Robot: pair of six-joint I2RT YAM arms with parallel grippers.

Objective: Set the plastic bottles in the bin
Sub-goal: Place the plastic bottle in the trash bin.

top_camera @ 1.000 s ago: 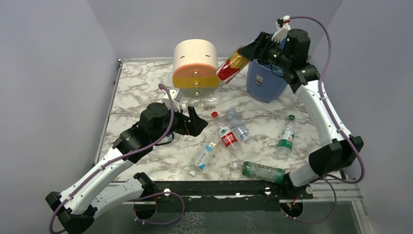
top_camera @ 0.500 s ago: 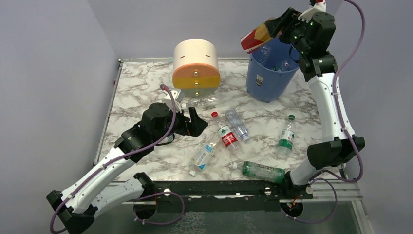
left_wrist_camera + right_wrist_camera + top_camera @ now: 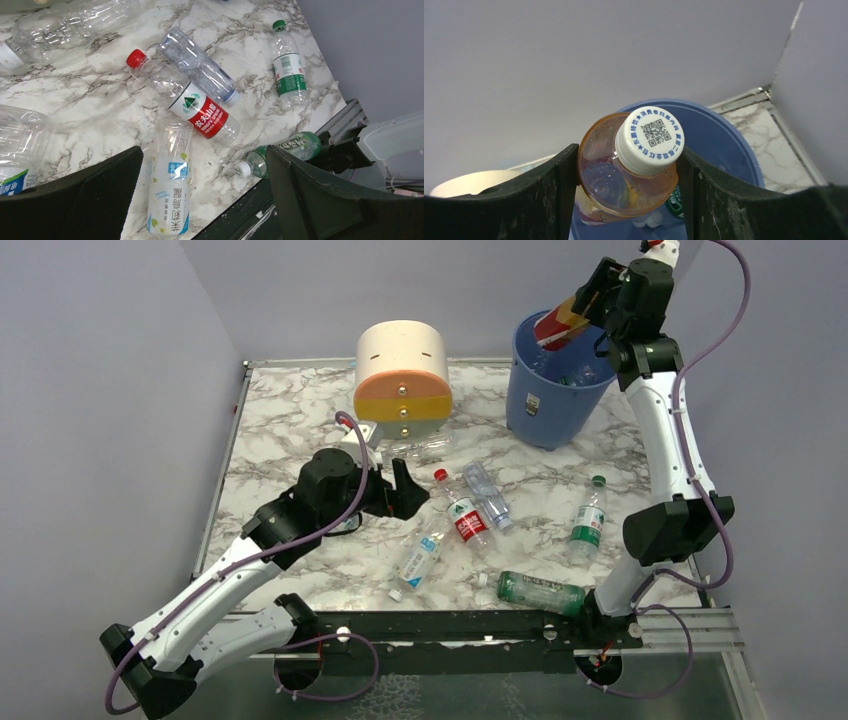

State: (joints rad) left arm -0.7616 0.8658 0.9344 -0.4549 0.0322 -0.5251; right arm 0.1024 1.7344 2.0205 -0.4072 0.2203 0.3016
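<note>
Gripping an amber bottle (image 3: 558,325) with a red-and-yellow label, the right hand (image 3: 578,308) is raised high over the bin (image 3: 545,405). In the right wrist view both fingers (image 3: 566,190) press the bottle's shoulder, white cap facing the camera, blue rim (image 3: 729,135) right beneath. Bottle tilted, base end over the bin mouth, not inside. A few bottles already lie in the bin (image 3: 572,375). Left hand (image 3: 405,490) hangs well above the bench (image 3: 280,430), jaws spread wide, holding nothing. Under it in the left wrist view: pale-label bottle (image 3: 170,195) lying between the fingers, red-label bottle (image 3: 192,107) with red cap touching it, clear blue-cap bottle (image 3: 197,65) lying against the red-label one. Green-label bottle (image 3: 588,522) sits well to the right; green-tinted bottle (image 3: 540,592) lies at the near edge. Crushed clear bottle (image 3: 420,448) lies just in front of the cream-and-orange drawer unit (image 3: 402,370), left of the bin.
</note>
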